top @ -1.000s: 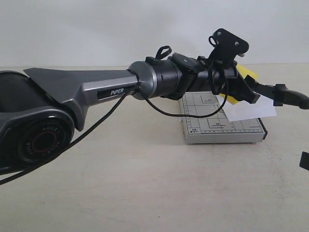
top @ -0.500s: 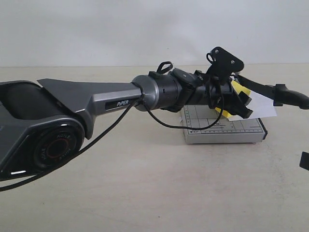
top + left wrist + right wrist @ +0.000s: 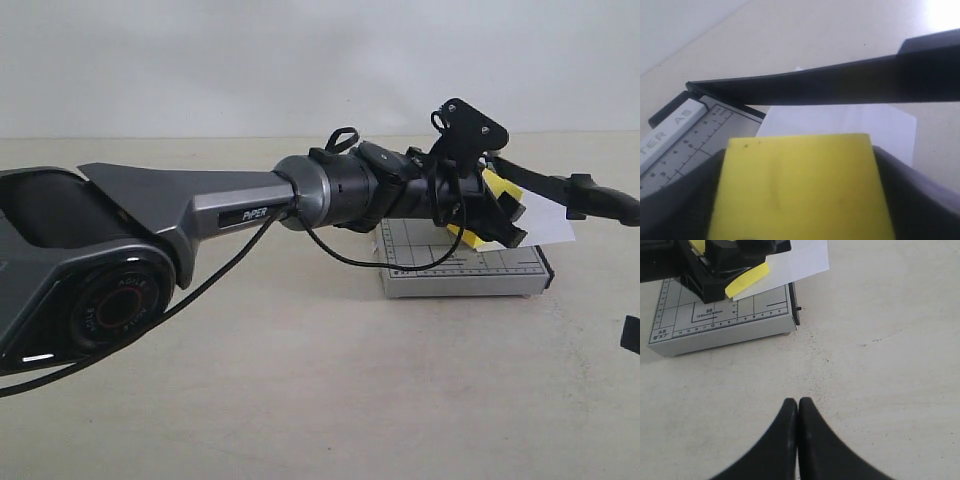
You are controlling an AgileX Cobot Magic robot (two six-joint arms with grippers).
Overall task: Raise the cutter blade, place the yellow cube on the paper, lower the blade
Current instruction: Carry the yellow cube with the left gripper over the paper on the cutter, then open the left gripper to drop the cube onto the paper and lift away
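**Exterior view** — The left arm (image 3: 200, 205) was seen stretched from the left across the table (image 3: 300, 380) to the grey cutter board (image 3: 460, 272). The left gripper (image 3: 493, 213) was clamped on the yellow cube (image 3: 497, 186), and yellow was seen above and below the black fingers. The cube was held low over the far right part of the board, at the edge of the paper (image 3: 548, 215). The paper lay on the board and overhung its right side. Whether the cube touched the sheet could not be told. The cutter blade (image 3: 600, 202) was lifted clear of the board, with its thick handle end out past the board's right side.

**Left wrist view** — Most of the lower frame was filled by one plain yellow face of the cube, with a dark finger pressed against each side of it. The cube sat squarely between the jaws. Beyond it the white sheet was seen, and over the sheet the raised blade crossed as a long dark bar. The board's printed ruler edge was seen to one side.

**Right wrist view** — The right gripper (image 3: 798, 405) was noted over bare table, well apart from the board, its two fingertips pressed together with nothing between them. Farther off, the left gripper was seen above the gridded board with the cube in its grasp — one yellow edge jutted out from the black fingers over the near border of the paper.
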